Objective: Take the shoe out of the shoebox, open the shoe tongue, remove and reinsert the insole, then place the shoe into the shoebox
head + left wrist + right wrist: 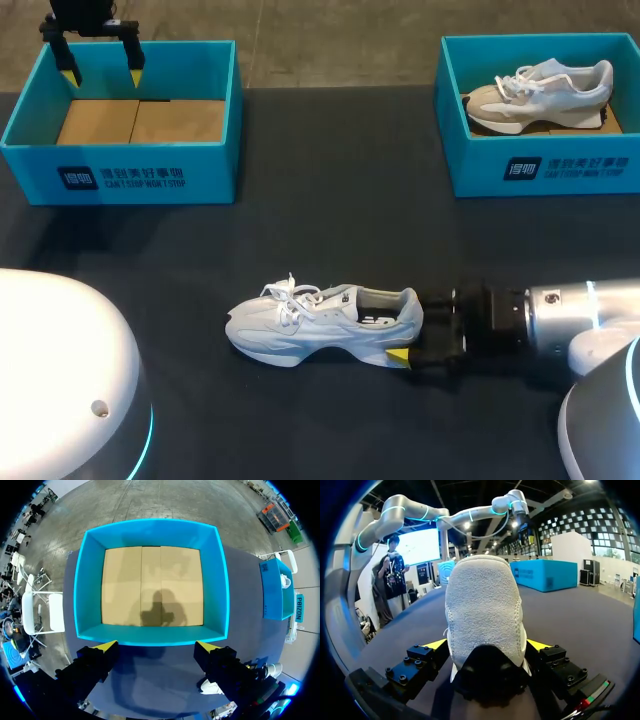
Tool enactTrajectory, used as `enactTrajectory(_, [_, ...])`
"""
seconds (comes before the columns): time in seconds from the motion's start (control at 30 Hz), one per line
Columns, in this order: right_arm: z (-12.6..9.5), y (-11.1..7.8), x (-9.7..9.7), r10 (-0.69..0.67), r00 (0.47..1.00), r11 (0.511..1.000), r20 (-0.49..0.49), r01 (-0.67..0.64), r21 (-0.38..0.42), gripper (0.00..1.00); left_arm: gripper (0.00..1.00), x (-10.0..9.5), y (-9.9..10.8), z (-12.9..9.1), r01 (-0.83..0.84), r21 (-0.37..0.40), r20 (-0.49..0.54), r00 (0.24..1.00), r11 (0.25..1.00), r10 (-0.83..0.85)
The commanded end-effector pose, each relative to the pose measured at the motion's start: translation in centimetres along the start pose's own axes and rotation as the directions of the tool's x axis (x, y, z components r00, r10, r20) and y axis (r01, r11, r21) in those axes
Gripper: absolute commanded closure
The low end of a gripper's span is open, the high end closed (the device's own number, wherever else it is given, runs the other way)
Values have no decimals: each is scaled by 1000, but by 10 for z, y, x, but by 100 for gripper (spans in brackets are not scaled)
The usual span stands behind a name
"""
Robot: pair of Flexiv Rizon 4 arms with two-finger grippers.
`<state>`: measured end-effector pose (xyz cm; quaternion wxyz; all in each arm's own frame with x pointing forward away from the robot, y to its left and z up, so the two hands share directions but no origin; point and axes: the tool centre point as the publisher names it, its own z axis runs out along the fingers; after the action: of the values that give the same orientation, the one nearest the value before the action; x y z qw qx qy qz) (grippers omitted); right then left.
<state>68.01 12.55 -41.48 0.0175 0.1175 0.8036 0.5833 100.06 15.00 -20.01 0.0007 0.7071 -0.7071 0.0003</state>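
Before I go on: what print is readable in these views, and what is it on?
"CAN'T STOP WON'T STOP": front wall of the left shoebox, beside a logo too small to read.
"CAN'T STOP WON'T STOP": front wall of the right shoebox, with the same logo, also unreadable.
No readable print on the loose shoe.

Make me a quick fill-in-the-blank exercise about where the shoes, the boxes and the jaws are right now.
1. The right arm's jaws clamp the white shoe on the table by its ____.
2. The left arm's jaws hang open above the left shoebox, which is ____.
3. The right shoebox holds exactly ____ beige-toed shoe.
Missing words: heel; empty; one.
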Motion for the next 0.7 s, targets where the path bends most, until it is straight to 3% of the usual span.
enactTrajectory(0.03, [7, 1, -3, -4, 1000, 1000, -8, 4, 3, 0, 0, 0, 0, 0, 0, 0, 1, 1000, 1000, 0])
enactTrajectory(0.67, [18, 1, -1, -19, 999, 1000, -36, 18, -14, 0, 0, 0, 0, 0, 0, 0, 1, 1000, 1000, 0])
enactTrajectory(0.7, [18, 2, -1, -20, 999, 1000, -36, 20, -14, 8, 0, 0, 0, 0, 0, 0, 1, 1000, 1000, 0])
